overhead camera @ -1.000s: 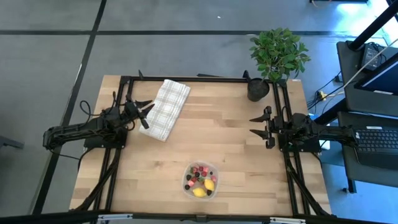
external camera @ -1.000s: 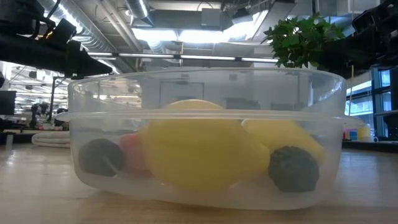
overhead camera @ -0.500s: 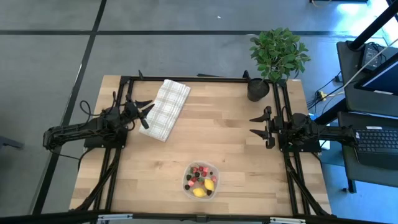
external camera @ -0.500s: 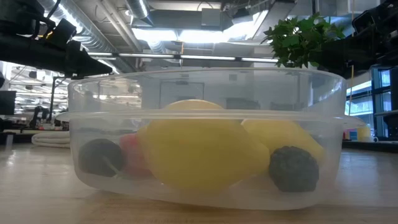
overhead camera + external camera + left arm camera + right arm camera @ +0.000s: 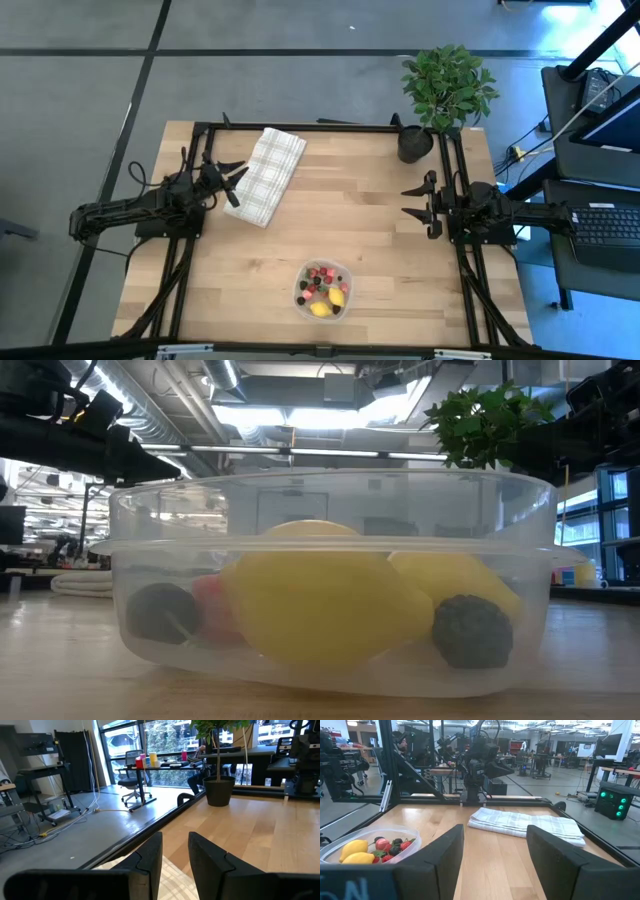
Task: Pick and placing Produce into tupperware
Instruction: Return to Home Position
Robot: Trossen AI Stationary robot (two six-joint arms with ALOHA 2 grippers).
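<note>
My left gripper (image 5: 240,186), centre left by the cloth (image 5: 270,170), and right gripper (image 5: 405,201), centre right, sit released; produce (image 5: 323,288) lies in the tupperware (image 5: 299,297), lower centre.

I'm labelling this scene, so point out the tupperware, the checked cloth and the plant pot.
tupperware (image 5: 297,294), high view, left rim.
checked cloth (image 5: 269,175), high view, its middle.
plant pot (image 5: 412,150), high view, black wall.

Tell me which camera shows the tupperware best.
Low view: the tupperware fills the frame, with the produce visible through its wall. The high view shows it small, from above; the right wrist view catches it partly; the left wrist view misses it.
</note>
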